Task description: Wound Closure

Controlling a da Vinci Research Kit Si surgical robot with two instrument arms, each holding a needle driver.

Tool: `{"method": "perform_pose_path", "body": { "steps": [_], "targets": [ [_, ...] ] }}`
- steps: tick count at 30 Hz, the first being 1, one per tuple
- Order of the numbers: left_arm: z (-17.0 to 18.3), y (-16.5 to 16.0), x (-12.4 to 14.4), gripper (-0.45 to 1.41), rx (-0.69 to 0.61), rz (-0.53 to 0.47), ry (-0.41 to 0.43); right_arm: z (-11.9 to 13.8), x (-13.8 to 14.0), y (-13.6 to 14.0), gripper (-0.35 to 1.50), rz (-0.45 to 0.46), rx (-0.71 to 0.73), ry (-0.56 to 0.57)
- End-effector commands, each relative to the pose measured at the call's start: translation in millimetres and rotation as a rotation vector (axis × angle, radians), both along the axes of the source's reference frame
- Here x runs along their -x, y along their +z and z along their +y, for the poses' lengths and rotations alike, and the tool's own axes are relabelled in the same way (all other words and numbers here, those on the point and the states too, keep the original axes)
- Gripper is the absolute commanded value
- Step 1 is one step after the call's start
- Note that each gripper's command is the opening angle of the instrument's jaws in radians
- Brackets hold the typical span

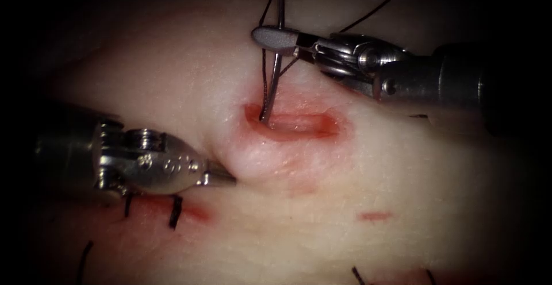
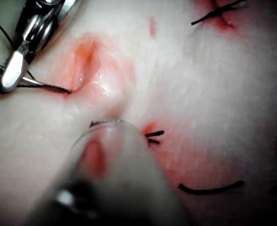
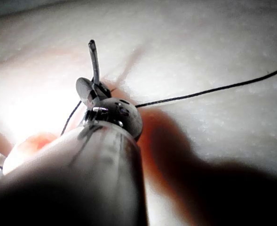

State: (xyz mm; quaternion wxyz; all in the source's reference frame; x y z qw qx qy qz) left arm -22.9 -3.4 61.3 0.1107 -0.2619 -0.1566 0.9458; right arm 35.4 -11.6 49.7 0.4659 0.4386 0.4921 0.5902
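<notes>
Right tool point(image 1: 276, 39) clamped on the needle point(image 1: 273, 78) near its mid-curve — tip sits in the cut point(image 1: 296, 125) at its left end, thread point(image 1: 376, 10) trailing. Left tool point(image 1: 221, 177) closed on the tissue point(image 1: 402, 193) left of the cut. Looks like bite placement; steady rotation needed. No legible markings.

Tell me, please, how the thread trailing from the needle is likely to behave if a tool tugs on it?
The thread looks thin and limp, draping in loose curves, so it would probably follow a tug without resistance. It runs to the needle, which the right tool grips mid-curve with its tip in the cut. The left tool presses tissue beside the cut.
</notes>
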Motion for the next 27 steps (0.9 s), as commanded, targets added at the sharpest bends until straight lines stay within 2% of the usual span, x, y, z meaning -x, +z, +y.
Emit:
{"method": "perform_pose_path", "body": {
  "steps": [1, 16, 27],
  "targets": [
    [-0.1, 0.6, 0.5, -0.30, 0.001, 0.000, 0.000, 0.0, -1.1, -0.1, -0.35, 0.011, -0.014, 0.002],
    [-0.2, 0.7, 0.5, -0.32, 0.002, 0.000, 0.001, -2.4, -1.8, -1.6, -0.35, 0.087, -0.172, 0.020],
    [-0.2, 0.7, 0.5, -0.33, 0.002, 0.000, 0.001, -3.9, -2.7, -2.6, -0.35, 0.112, -0.213, -0.003]
  ]
}}
